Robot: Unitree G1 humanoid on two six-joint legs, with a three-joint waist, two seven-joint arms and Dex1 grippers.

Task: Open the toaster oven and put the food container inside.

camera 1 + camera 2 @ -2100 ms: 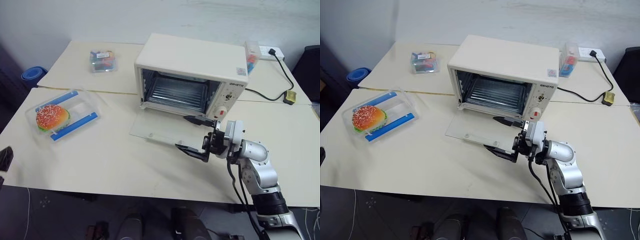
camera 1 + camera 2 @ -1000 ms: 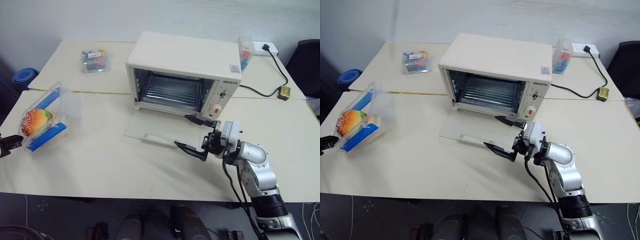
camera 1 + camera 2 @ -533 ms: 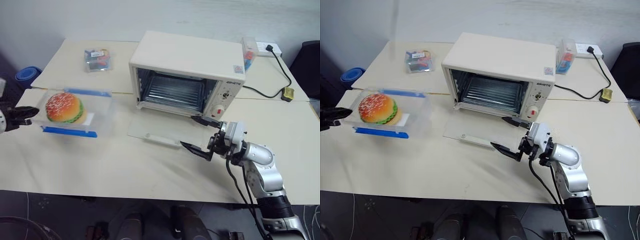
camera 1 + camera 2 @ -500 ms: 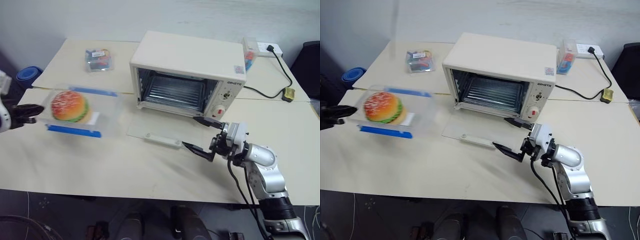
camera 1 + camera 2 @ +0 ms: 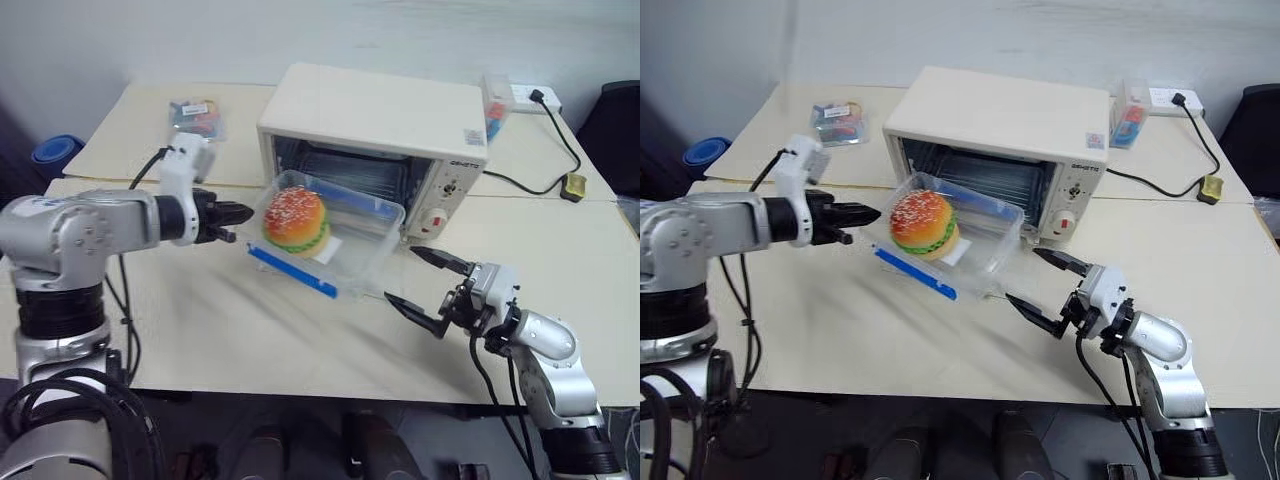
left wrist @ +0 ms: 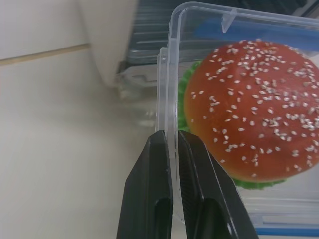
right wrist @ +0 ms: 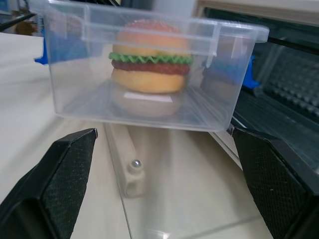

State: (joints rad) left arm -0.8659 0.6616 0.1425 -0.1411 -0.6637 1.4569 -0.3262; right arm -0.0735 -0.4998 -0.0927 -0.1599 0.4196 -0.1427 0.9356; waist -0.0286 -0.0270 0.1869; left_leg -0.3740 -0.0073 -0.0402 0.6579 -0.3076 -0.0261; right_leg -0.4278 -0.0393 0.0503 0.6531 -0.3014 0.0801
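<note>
Item: the food container (image 5: 325, 238), clear box with blue side strips, sesame-bun burger and lettuce inside. We find it in the air, tilted, just in front of the open mouth of the toaster oven (image 5: 375, 130) and above its dropped glass door (image 7: 199, 199).

Item: left gripper (image 5: 243, 213), clamped on the container's thin rim at its near-left edge (the left wrist view shows both fingers (image 6: 149, 194) pinching the plastic lip).

Item: right gripper (image 5: 425, 290), jaws spread wide and holding nothing, low over the surface (image 5: 200, 320) just right of the door, its fingers pointing toward the container.

Step in hand, as we judge it: door already down, container in carriage toward the cavity.

Next move calls for: levelling the box, lining it up with the rack and sliding it in over the door without the far corner catching the oven frame (a one-edge pinch may let it sag).
</note>
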